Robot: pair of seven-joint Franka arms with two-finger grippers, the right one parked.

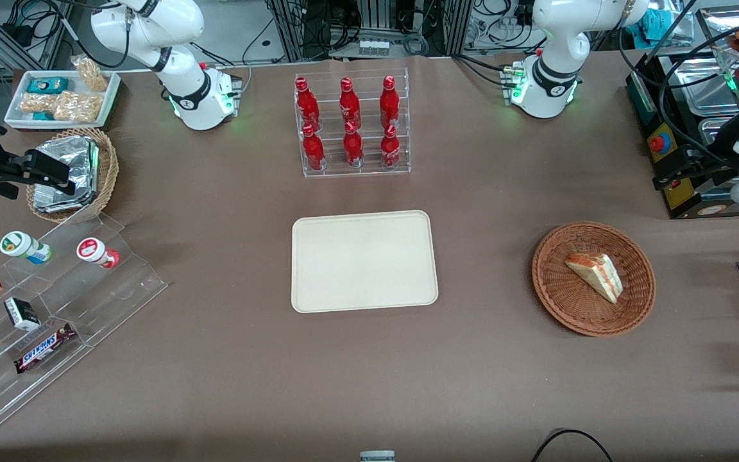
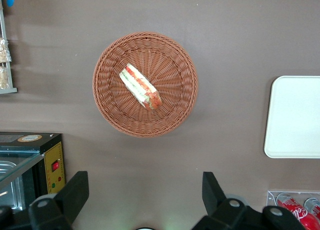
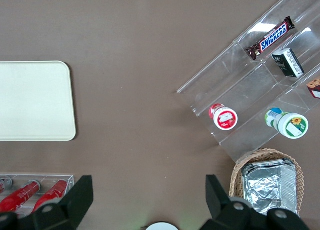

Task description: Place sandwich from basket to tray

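The sandwich (image 1: 594,276) lies in the basket (image 1: 552,292), well apart from the tray (image 1: 364,261). The tool (image 2: 145,190) hovers high above, fingers apart — a careless descent could snag wicker or slip off the slick wrap.

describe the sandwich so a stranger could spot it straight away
Find the cream tray mid-table, then look toward the working arm's end for the shallow reddish-brown basket. In it lies the sandwich: a pale triangular wedge with red-orange and green layers. The open gripper hangs high above the table, beside the basket.
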